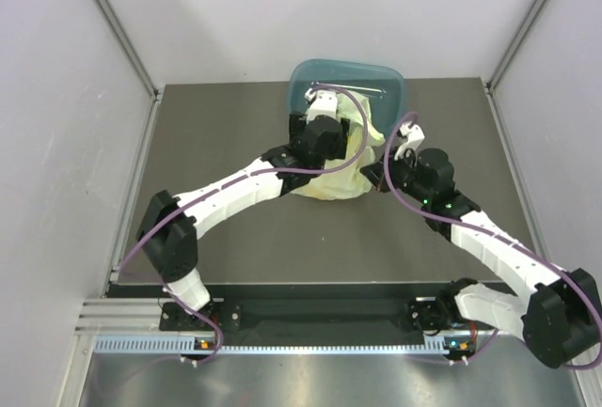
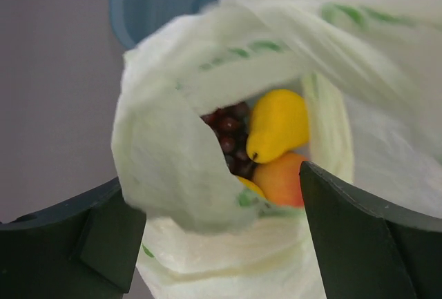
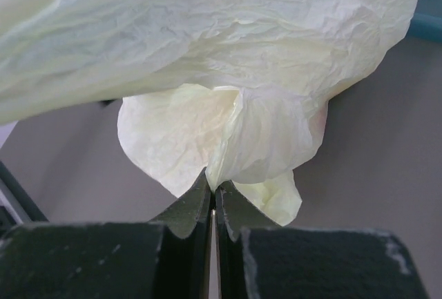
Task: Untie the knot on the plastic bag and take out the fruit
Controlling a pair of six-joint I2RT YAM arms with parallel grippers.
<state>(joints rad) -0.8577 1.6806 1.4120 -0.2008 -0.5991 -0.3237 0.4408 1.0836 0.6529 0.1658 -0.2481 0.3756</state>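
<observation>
The pale green plastic bag (image 1: 340, 180) lies in the middle of the table, against a teal tub. In the left wrist view the plastic bag (image 2: 173, 168) has its mouth gaping, and the fruit shows inside: a yellow fruit (image 2: 277, 123), an orange-red peach (image 2: 280, 183) and dark grapes (image 2: 228, 133). My left gripper (image 2: 221, 240) hovers open just in front of that mouth, its fingers (image 2: 359, 237) on either side of the bag's rim. My right gripper (image 3: 214, 187) is shut on a thin fold of the plastic bag (image 3: 228, 36) at its right side. No knot shows.
A teal plastic tub (image 1: 381, 78) stands right behind the bag, and its rim (image 2: 148, 2) shows beyond the bag's mouth. Grey walls close in the dark table (image 1: 216, 144) on the left, right and back. Both arms reach in from the near edge.
</observation>
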